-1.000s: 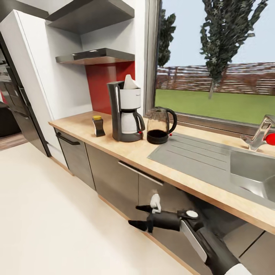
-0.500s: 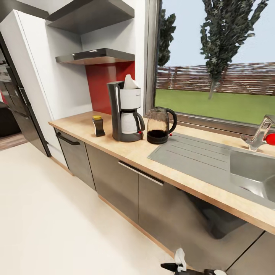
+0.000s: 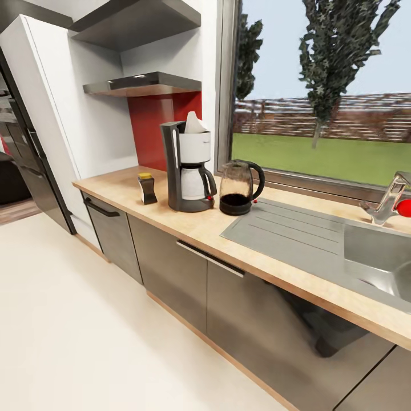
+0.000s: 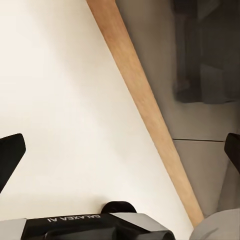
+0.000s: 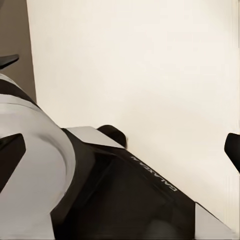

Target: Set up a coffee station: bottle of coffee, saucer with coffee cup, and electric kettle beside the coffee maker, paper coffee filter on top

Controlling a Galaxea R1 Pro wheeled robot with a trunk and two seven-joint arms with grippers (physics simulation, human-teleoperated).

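Observation:
On the wooden countertop [image 3: 197,227] stands the black and white coffee maker [image 3: 188,171] with a white paper filter [image 3: 194,123] sticking out of its top. The small dark bottle of coffee [image 3: 147,189] with a yellow lid stands just left of it, and the glass electric kettle [image 3: 238,189] stands just right of it. My left gripper [image 4: 120,155] is open over the pale floor beside the cabinet's wooden plinth. My right gripper [image 5: 120,149] is open too, hanging low by my own body with nothing between its fingers.
A steel sink [image 3: 379,257] with drainboard and faucet [image 3: 389,201] takes up the counter's right part. Dark cabinet doors [image 3: 171,268] run under the counter. Two grey shelves [image 3: 142,84] hang above the left end. Pale floor [image 3: 85,331] spreads in front.
My right arm has dropped from in front of the cabinets down out of the head view. The things on the counter have not moved.

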